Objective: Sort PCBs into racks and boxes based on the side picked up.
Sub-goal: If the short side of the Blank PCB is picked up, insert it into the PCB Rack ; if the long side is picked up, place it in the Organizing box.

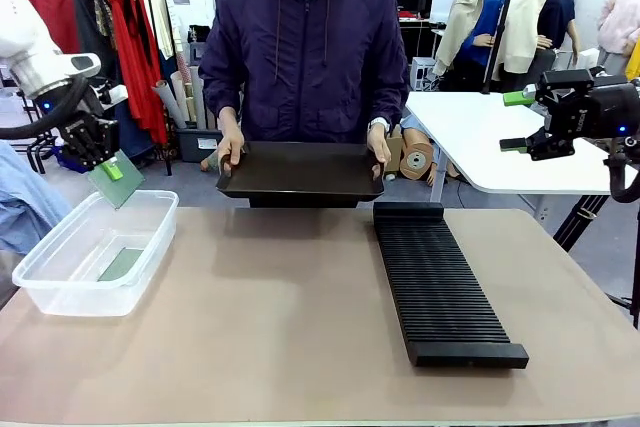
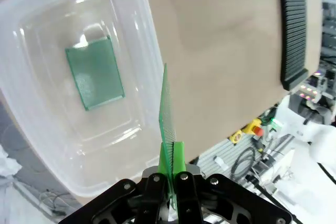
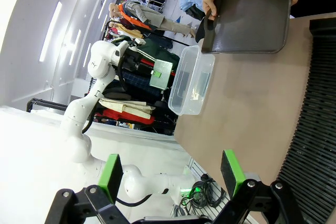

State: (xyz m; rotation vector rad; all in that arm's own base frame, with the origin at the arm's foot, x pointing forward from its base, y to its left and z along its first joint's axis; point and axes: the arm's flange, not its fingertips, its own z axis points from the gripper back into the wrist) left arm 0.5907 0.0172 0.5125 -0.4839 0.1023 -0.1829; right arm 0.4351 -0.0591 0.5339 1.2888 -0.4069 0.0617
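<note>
1. PCBs: one pale green board hangs tilted in the left claw, above the far end of the clear box. A second board lies flat on the box floor.

2. Holding the board over the box rather than over the rack suggests this one is judged to belong in the box, likely because of the side it was picked up by. That is my reading, not something the board's face proves.

3. In the left wrist view the held board stands edge-on between the green pads, pointing down toward the box interior beside the resting board. The claw is pressed together on the board's near edge, pinching it thinly; nothing else touches it.

4. The board sits above the rim, not inside the walls yet, so a release from here would probably drop it flat next to the first.

5. The right claw is spread wide and holds nothing. It waits raised at the tabletop's right side, well apart from the rack, probably to stay clear.

6. The person's hands grip a flat black tray by both ends at the tabletop's far edge, between box and rack, within reach of either arm.

7. The rack lies lengthwise on the right half; I see no board in its slots.
</note>
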